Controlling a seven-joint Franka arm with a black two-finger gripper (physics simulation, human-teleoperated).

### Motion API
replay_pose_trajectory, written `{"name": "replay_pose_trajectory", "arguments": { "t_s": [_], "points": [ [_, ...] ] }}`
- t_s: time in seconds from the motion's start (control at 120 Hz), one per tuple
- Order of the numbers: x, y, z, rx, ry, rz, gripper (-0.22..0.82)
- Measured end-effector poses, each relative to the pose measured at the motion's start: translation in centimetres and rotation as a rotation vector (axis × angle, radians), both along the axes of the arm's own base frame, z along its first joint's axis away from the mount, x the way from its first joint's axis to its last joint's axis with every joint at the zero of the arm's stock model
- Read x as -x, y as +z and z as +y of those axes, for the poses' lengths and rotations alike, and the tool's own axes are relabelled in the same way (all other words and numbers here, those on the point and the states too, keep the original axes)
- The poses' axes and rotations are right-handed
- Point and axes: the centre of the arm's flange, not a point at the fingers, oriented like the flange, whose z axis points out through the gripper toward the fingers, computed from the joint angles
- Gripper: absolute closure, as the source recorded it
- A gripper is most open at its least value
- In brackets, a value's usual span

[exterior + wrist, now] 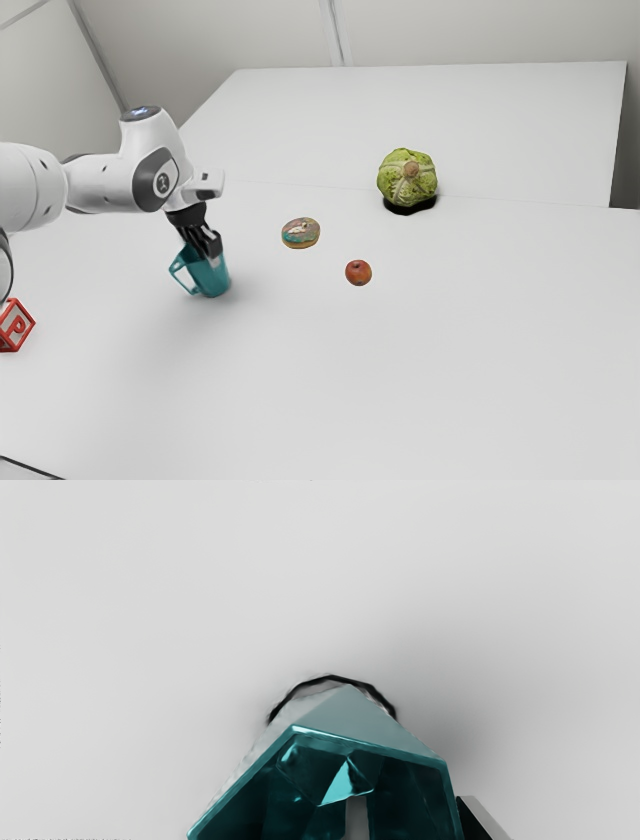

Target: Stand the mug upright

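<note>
On the pale bench [430, 370], toward the exterior view's left from the doughnut [300, 233], our mug [211, 280] is just under the pincer [210, 252], mouth towards it, long axis near upright; we cannot tell whether the pincer is clenched, nor whether the mug sits flat.

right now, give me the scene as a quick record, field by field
mug: teal, mouth up, leaning toward the exterior view's left
gripper: at the mug's rim
nearest item to mug: donut with glaze
small round fruit: reddish, between donut and the exterior view's right edge
cabbage: green, farther back on the table
block: red and white, letter P, at the exterior view's left edge
mug base on table: cannot tell
</note>
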Motion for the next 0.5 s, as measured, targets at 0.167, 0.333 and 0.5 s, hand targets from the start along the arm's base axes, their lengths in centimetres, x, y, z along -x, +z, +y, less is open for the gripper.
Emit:
{"name": "replay_pose_trajectory", "arguments": {
  "t_s": [0.167, 0.333, 0.5],
  "points": [
    [-0.1, 0.1, 0.2, 0.001, 0.061, -0.014, 0.24],
    [0.2, 2.6, 0.0, 0.0, 0.101, -0.027, 0.12],
    [1.1, 14.5, -1.1, -0.008, 0.118, -0.088, 0.06]
  ]
}}
